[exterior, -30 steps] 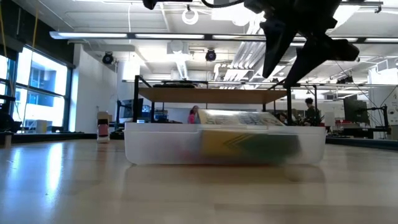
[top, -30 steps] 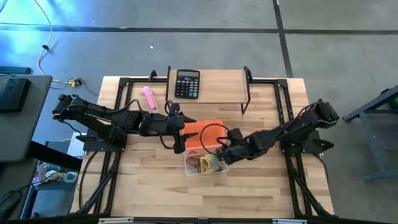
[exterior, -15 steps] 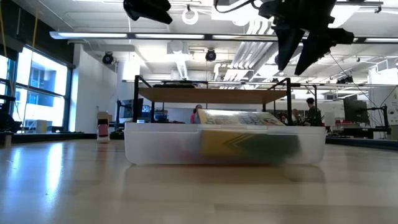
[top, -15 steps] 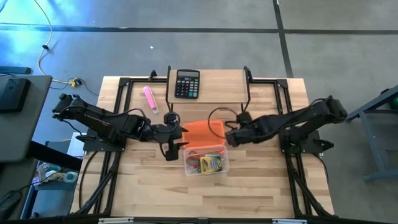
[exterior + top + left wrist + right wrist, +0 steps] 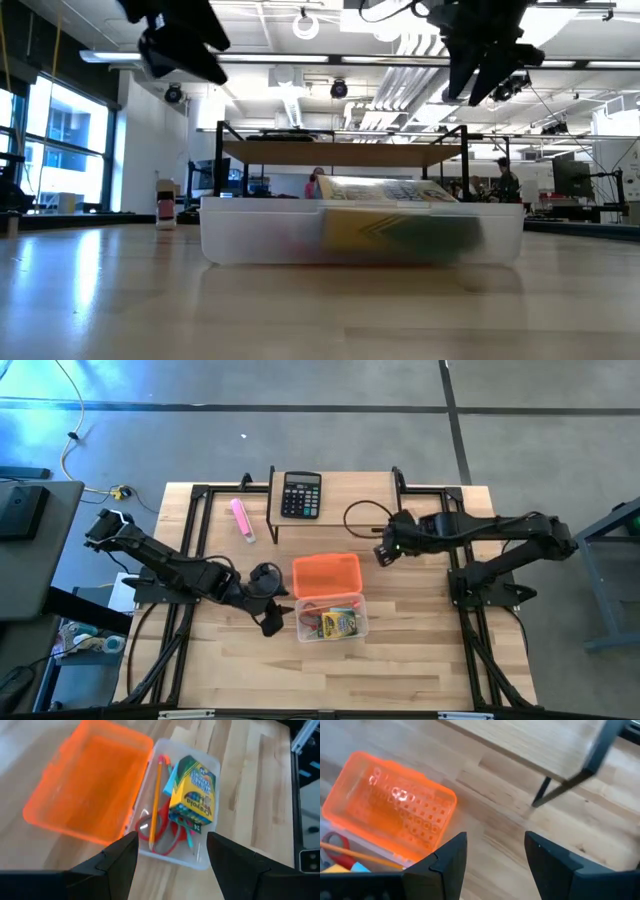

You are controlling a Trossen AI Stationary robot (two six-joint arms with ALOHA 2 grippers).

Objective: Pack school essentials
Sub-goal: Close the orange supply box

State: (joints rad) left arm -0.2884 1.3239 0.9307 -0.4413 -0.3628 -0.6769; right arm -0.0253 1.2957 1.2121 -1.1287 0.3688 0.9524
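Both grippers are up off the table with fingers spread and nothing in them: left gripper (image 5: pixel 272 622) sits just left of the clear box (image 5: pixel 354 630), right gripper (image 5: pixel 382 553) hangs near the shelf leg. Inside the box: crayon pack (image 5: pixel 194 788), orange pencil (image 5: pixel 156 795), red scissors (image 5: pixel 161 827). Orange lid (image 5: pixel 326 575) lies open behind it.

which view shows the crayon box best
The left wrist view: the crayon box lies there close and unobstructed inside the clear case. The high view shows it small; the low view shows only a blur through the case wall; the right wrist view does not clearly show it.
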